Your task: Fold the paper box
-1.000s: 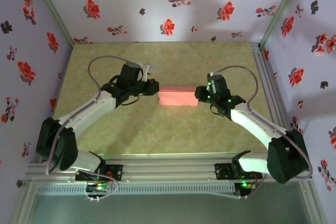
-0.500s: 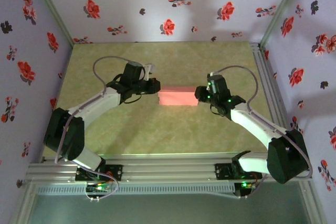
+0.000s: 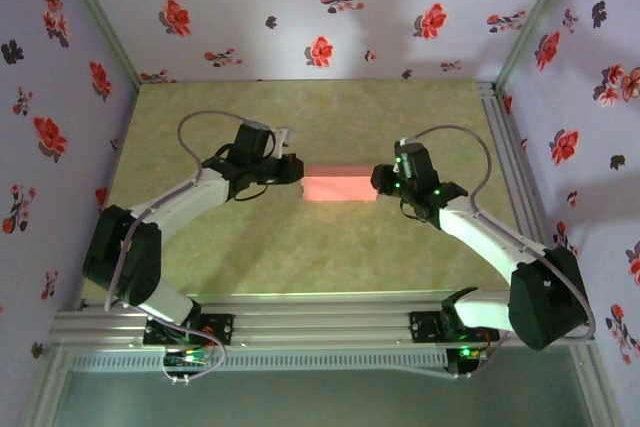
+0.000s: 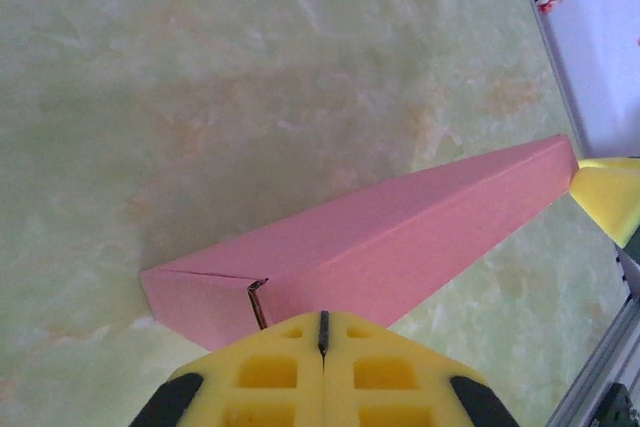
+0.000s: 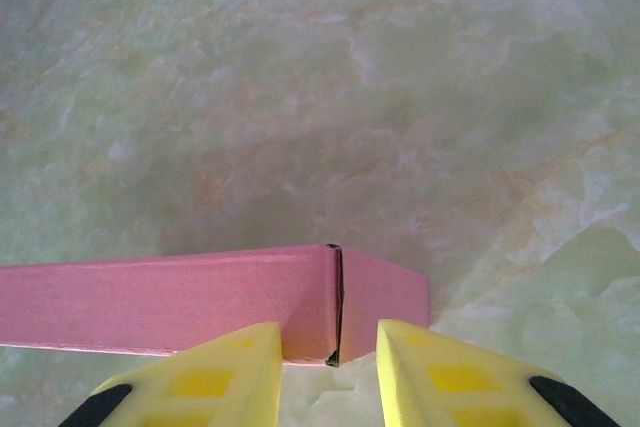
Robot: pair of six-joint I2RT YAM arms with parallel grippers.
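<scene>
The paper box [image 3: 340, 185] is folded into a long pink block. My left gripper [image 3: 298, 171] is at its left end. In the left wrist view the box [image 4: 400, 237] runs away from the yellow fingers [image 4: 270, 367]. The left gripper [image 4: 322, 315] is shut with nothing between its pads, its tips against the box's near end beside a small seam. My right gripper [image 3: 377, 183] is at the box's right end. In the right wrist view that gripper [image 5: 328, 332] stands open, its jaws either side of the end seam of the box [image 5: 160, 297].
The table [image 3: 300, 247] is a greenish marbled surface with flowered walls on three sides. An aluminium rail [image 3: 510, 167] runs along the right edge. The other arm's yellow finger [image 4: 610, 195] shows at the box's far end in the left wrist view.
The left arm's shoulder and elbow have shifted up and to the right, while its gripper stays at the box's left end. The box and the right arm have not moved.
</scene>
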